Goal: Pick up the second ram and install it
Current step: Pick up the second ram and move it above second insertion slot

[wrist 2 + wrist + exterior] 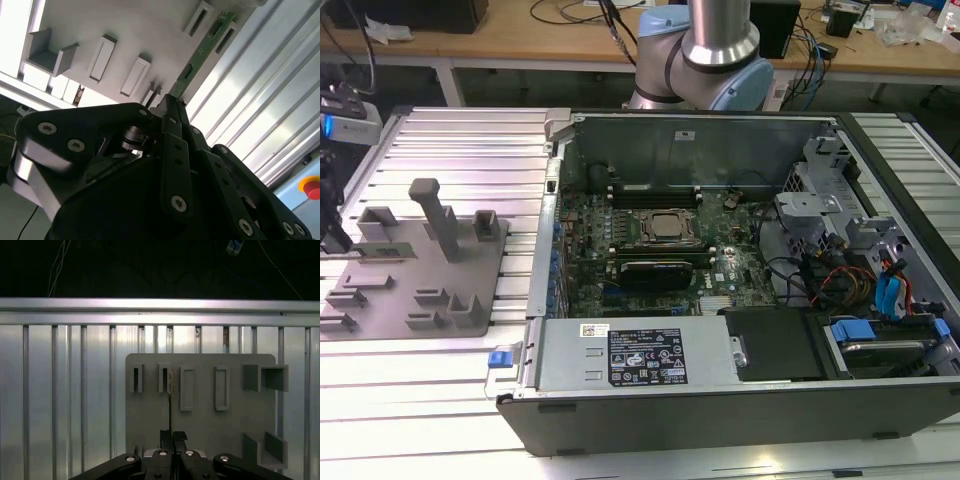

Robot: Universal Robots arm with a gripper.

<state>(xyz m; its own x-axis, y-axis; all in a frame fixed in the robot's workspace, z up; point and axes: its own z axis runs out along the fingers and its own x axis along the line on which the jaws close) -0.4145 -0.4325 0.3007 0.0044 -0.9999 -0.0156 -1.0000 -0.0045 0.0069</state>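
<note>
The second ram [202, 50] is a long, thin green stick on edge over the grey fixture plate [150, 30]. Its far end is above a pair of slotted holders [197, 20]. My gripper [170, 107] is shut on its near end, the black fingers [175, 125] pressed together around the board. The first wrist view has the ram [170, 400] edge-on as a thin dark line running from my gripper [173, 434] to the holders. In the exterior view my gripper [340, 245] is at the far left, with the ram [382, 250] held in it above the plate [420, 320].
An open computer case [740, 390] fills the exterior view's right, with the motherboard [660, 230], dark memory slots [655, 190] and a black-shrouded card [658, 270] inside. A tall grey post [438, 215] stands on the fixture plate. A ribbed metal table [460, 150] lies underneath.
</note>
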